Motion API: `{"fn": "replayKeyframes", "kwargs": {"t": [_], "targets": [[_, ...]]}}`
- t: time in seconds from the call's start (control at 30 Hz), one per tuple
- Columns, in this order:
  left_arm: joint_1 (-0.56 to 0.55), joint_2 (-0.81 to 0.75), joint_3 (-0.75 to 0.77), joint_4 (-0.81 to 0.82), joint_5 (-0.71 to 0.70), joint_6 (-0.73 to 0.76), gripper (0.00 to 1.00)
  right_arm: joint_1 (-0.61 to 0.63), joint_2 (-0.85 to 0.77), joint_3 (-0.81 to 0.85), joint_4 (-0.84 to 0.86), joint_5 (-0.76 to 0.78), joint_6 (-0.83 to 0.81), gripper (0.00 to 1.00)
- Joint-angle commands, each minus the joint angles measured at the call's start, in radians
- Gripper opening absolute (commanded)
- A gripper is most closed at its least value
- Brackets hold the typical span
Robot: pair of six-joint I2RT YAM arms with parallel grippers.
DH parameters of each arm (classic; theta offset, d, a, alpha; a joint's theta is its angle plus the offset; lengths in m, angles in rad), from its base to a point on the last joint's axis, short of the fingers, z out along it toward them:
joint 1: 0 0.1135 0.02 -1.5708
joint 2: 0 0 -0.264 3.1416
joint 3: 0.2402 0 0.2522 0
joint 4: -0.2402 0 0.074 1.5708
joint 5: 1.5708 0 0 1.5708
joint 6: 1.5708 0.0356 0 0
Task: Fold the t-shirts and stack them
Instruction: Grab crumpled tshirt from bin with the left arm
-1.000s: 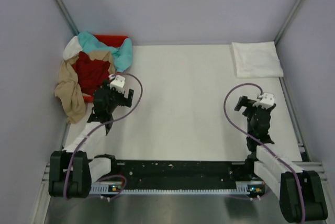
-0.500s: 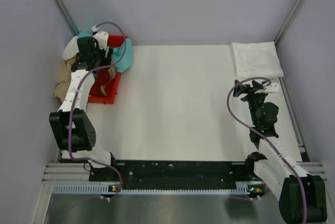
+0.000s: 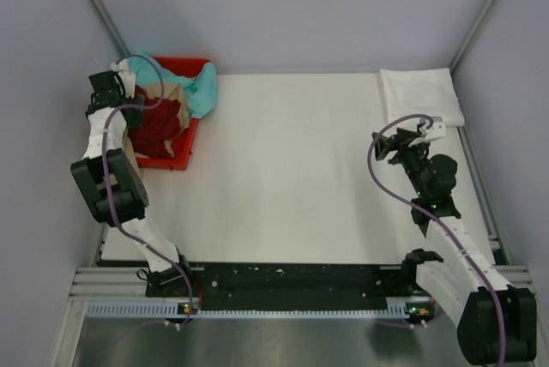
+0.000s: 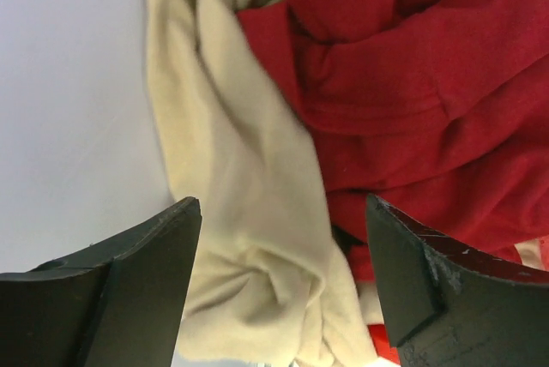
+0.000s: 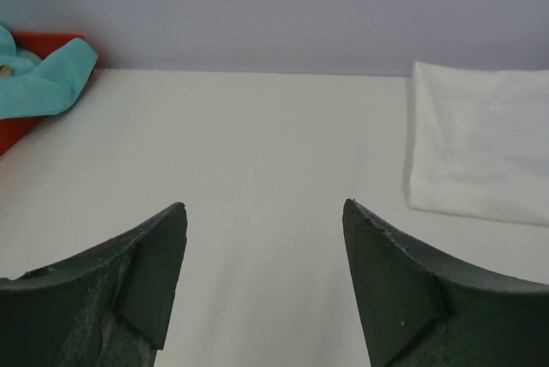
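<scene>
A pile of t-shirts fills the red bin (image 3: pixel 182 151) at the far left: a dark red one (image 3: pixel 159 123), a teal one (image 3: pixel 202 91) and a tan one (image 3: pixel 171 94). My left gripper (image 3: pixel 108 94) hangs open over the pile's left edge. In the left wrist view the tan t-shirt (image 4: pixel 249 213) lies between its open fingers (image 4: pixel 137 273), with the dark red t-shirt (image 4: pixel 403 84) to the right. A folded white t-shirt (image 3: pixel 420 97) lies at the far right corner. My right gripper (image 3: pixel 386 146) is open and empty above the table, near the white t-shirt (image 5: pixel 480 144).
Grey walls close in the table on the left, back and right. The bin stands tight against the left wall. In the right wrist view the teal t-shirt (image 5: pixel 43 80) and the bin's rim (image 5: pixel 43 39) show at the far left.
My left arm swung from above the front of the bin across the pile to its left edge. My right arm stretched forward and turned its gripper to the left.
</scene>
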Motion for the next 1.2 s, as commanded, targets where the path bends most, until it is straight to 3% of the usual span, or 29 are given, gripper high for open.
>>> {"fn": "replayKeyframes", "kwargs": {"t": [0.0, 0.07, 0.17, 0.37, 0.47, 0.63, 0.7, 0.73, 0.77, 0.8, 1.17], "targets": [[-0.005, 0.033, 0.084, -0.033, 0.166, 0.067, 0.8, 0.009, -0.001, 0.04, -0.004, -0.02, -0.039, 0.72], [-0.021, 0.012, 0.072, -0.01, 0.271, 0.091, 0.79, 0.009, 0.004, 0.042, -0.007, -0.017, -0.051, 0.72], [-0.032, 0.039, 0.097, 0.018, 0.294, 0.073, 0.81, 0.009, 0.012, 0.052, -0.027, -0.011, -0.068, 0.72], [-0.032, 0.219, 0.312, -0.143, 0.3, 0.006, 0.78, 0.011, -0.005, 0.054, -0.047, -0.002, -0.096, 0.72], [-0.041, 0.262, 0.348, -0.134, 0.29, 0.001, 0.76, 0.011, -0.002, 0.056, -0.053, 0.001, -0.104, 0.72], [-0.05, 0.323, 0.435, -0.186, 0.231, -0.005, 0.65, 0.012, -0.01, 0.059, -0.061, -0.008, -0.104, 0.72], [-0.05, 0.325, 0.443, -0.197, 0.207, -0.013, 0.55, 0.011, -0.018, 0.057, -0.062, -0.008, -0.104, 0.72], [-0.05, 0.316, 0.438, -0.197, 0.199, -0.014, 0.42, 0.011, -0.022, 0.057, -0.064, -0.006, -0.107, 0.72], [-0.05, 0.308, 0.437, -0.201, 0.196, -0.019, 0.06, 0.011, -0.025, 0.056, -0.061, -0.005, -0.108, 0.72], [-0.05, 0.296, 0.435, -0.206, 0.194, -0.031, 0.0, 0.011, -0.025, 0.056, -0.061, -0.003, -0.11, 0.72], [-0.062, -0.135, 0.282, -0.142, 0.335, -0.086, 0.0, 0.011, -0.041, 0.071, -0.044, -0.023, -0.067, 0.72]]}}
